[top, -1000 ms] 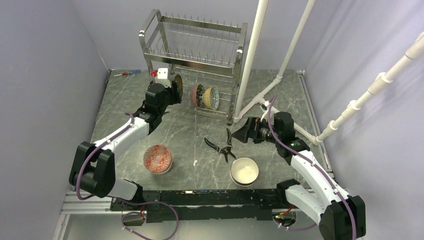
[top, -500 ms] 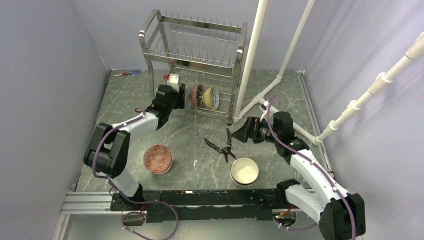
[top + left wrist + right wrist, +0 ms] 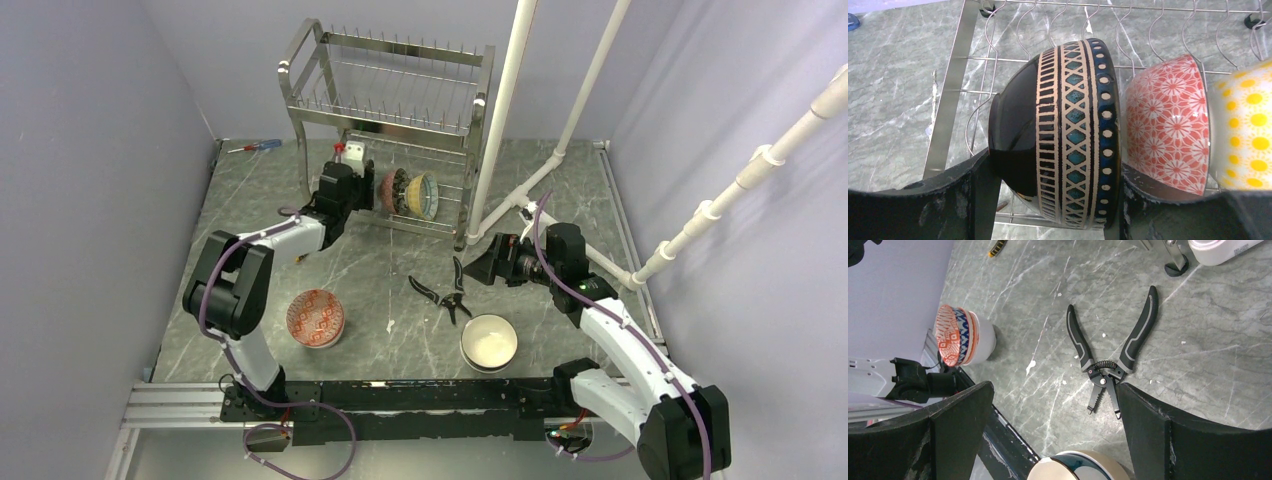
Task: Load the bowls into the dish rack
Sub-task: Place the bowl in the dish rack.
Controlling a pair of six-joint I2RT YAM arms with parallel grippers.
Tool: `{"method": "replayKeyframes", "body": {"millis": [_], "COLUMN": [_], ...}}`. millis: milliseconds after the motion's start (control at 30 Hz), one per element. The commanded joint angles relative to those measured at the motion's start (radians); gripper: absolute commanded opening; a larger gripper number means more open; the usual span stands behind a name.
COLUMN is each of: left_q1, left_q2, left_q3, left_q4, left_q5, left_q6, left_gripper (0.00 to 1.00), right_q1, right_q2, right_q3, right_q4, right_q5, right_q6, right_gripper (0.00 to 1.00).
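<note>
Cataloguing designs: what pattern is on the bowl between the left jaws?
Black bowl with tan ladder stripes, teal diamonds, dotted blue rim; clearest in left wrist view.

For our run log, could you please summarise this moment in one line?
left gripper: holding black patterned bowl in dish rack, beside red floral bowl | right gripper: open, near pliers

Grey marbled tabletop, white-veined. Plain lilac walls at 9, 12, 3 o'clock. White pipes slanting from 1 to 3 o'clock. Aluminium rail at 6 o'clock.
</note>
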Motion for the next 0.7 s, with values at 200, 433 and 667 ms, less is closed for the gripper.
{"method": "replayKeyframes", "body": {"millis": [200, 433, 667], "left_q1": [0.0, 0.0, 0.0], "left_q2": [0.042, 0.075, 0.089], "left_q3": [0.09, 0.111, 0.101], "left_q4": [0.148, 0.141, 0.153], "left_q5": [-0.037, -0.034, -0.029], "left_q6": [0.076, 0.095, 0.136], "left_gripper": [0.17, 0.16, 0.17], "right_q1": [-0.004, -0.003, -0.004], "right_q2": [0.003, 0.014, 0.024], "right_q3": [-0.007, -0.009, -0.005], "right_q4": [0.059, 0.074, 0.077], "right_q5": [-0.006, -0.011, -0.014], "right_q6": [0.005, 0.011, 0.01], "right_gripper": [1.0, 1.0, 1.0]}}
